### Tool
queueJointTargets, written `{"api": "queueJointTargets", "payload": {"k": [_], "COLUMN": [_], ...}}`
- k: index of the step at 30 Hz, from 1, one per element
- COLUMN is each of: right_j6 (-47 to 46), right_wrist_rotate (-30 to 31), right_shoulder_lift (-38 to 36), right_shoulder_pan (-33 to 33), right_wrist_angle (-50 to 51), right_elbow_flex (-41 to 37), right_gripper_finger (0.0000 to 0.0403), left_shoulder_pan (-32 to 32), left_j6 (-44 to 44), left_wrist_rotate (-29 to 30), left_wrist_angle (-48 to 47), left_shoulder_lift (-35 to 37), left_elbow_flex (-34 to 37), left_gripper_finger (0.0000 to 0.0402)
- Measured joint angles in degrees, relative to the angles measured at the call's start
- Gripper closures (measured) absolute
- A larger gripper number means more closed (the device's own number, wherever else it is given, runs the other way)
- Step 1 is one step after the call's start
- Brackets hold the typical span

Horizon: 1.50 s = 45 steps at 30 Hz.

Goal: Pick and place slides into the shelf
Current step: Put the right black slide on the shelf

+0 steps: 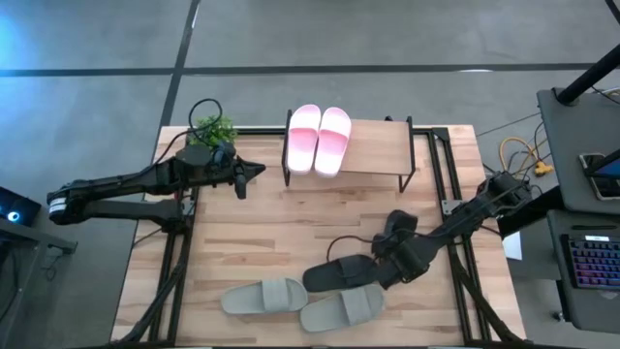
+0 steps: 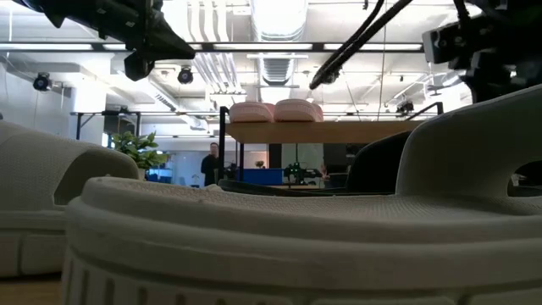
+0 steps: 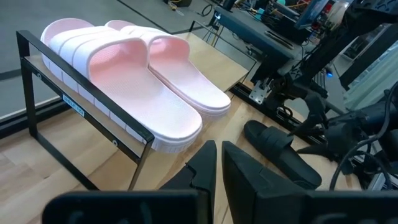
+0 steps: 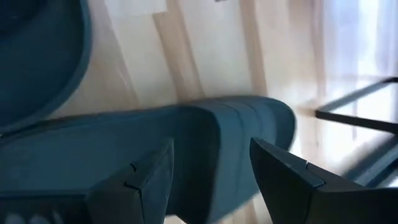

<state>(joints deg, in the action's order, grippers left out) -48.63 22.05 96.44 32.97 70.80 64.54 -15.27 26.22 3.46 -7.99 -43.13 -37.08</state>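
The pale pink pair (image 1: 318, 139) lies sole-down on the left half of the shelf's plank top (image 1: 378, 147); the left wrist view shows the pink pair (image 3: 143, 81) close by. My left gripper (image 1: 254, 172) hovers shut just left of the shelf, holding nothing. One black slide (image 1: 334, 274) lies flat on the table. My right gripper (image 1: 387, 264) is open above the second black slide, fingers either side of it. The second black slide (image 1: 397, 228) lies partly under the right arm. The grey-green pair (image 1: 263, 297) (image 1: 341, 308) rests on the table near its front edge. My right gripper comes at the second black slide from above, slanting from the table's right, with one finger (image 4: 146, 180) on each side of its raised part (image 4: 205, 130). Whether the fingers touch it, I cannot tell.
A small potted plant (image 1: 213, 128) stands at the table's far left corner, behind my left arm. A black cable of the right arm loops in the air above the black slides. The right half of the shelf top is bare plank. A desk with a keyboard (image 1: 591, 262) stands beyond the table's right edge.
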Motion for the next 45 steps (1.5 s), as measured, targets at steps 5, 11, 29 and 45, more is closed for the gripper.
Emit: {"api": "queueJointTargets", "payload": {"k": [5, 11, 29, 45], "right_j6": [-0.2, -0.8, -7.9, -12.1], "right_wrist_rotate": [0.0, 0.2, 1.1, 2.0], "right_shoulder_lift": [0.1, 0.0, -0.1, -0.8], "right_shoulder_pan": [-0.4, -0.4, -1.3, -1.5], "right_wrist_angle": [-0.5, 0.1, -0.6, 1.2], "right_elbow_flex": [-2.8, -5.3, -12.1, -3.8], "right_gripper_finger": [0.0199, 0.0199, 0.0299, 0.0391], "left_shoulder_pan": [0.0, 0.0, 0.0, 0.0], "left_j6": [0.0, 0.0, 0.4, 0.6], "left_wrist_rotate": [0.0, 0.0, 0.0, 0.0], "left_wrist_angle": [0.0, 0.0, 0.1, 0.4], "left_shoulder_lift": [0.0, 0.0, 0.0, 0.0], "left_elbow_flex": [0.0, 0.0, 0.0, -0.4], "left_gripper_finger": [0.0391, 0.0391, 0.0391, 0.0391]}}
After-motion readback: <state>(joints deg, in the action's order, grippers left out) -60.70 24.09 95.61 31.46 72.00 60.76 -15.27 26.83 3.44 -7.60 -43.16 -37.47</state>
